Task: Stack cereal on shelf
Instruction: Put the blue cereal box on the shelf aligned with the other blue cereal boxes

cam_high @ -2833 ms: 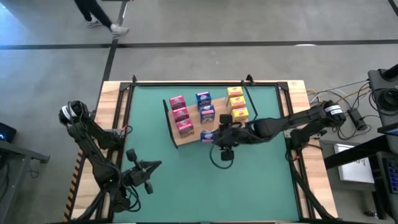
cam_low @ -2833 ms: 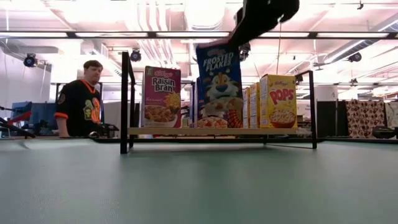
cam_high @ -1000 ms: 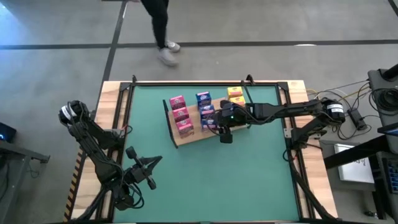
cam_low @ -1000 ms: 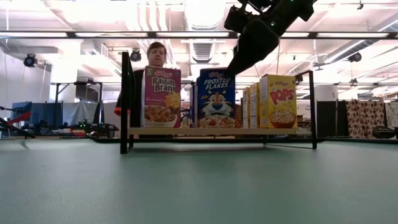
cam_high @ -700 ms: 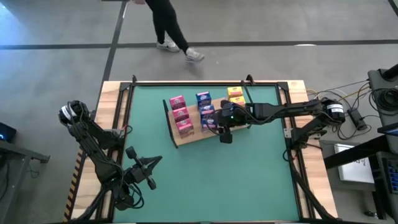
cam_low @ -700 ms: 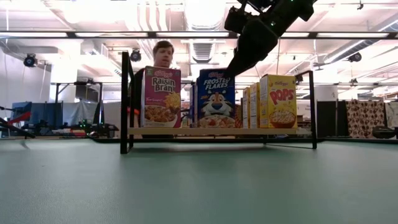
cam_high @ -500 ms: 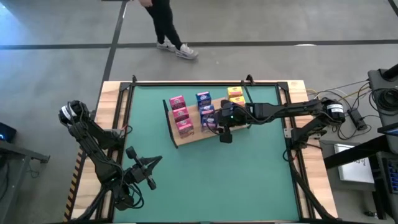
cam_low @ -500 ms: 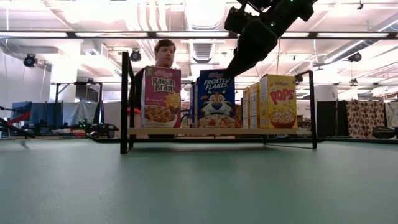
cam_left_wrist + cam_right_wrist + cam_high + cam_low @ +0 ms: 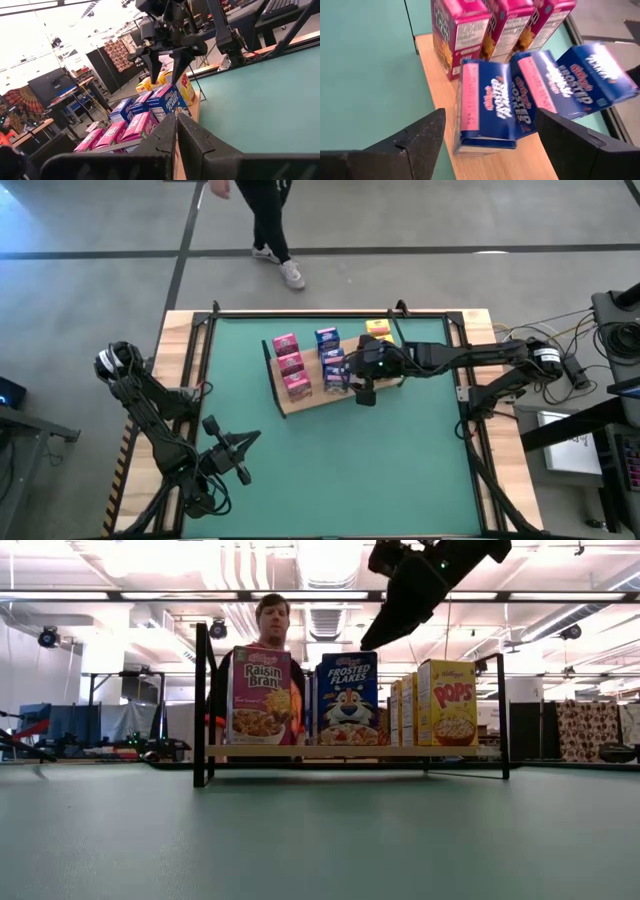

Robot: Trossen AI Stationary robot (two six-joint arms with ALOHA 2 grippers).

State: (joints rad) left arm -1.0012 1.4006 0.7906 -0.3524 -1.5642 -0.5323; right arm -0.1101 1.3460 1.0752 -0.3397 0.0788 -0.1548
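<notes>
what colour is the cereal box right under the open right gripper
Blue box with a pink side panel, clearest in the right wrist view.

Overhead, table-level, two wrist views, shelf (image 9: 300, 395) shared

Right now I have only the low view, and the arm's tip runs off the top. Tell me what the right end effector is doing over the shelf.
Observer: The right wrist view shows the right end effector with its fingers spread wide and nothing between them. It hangs above the front blue cereal box, clear of it.
Operator: Give me the left arm's position too.
Observer: From above, it waits at the table's near left corner, not far from the shelf. The left end effector is shut and empty.
</notes>
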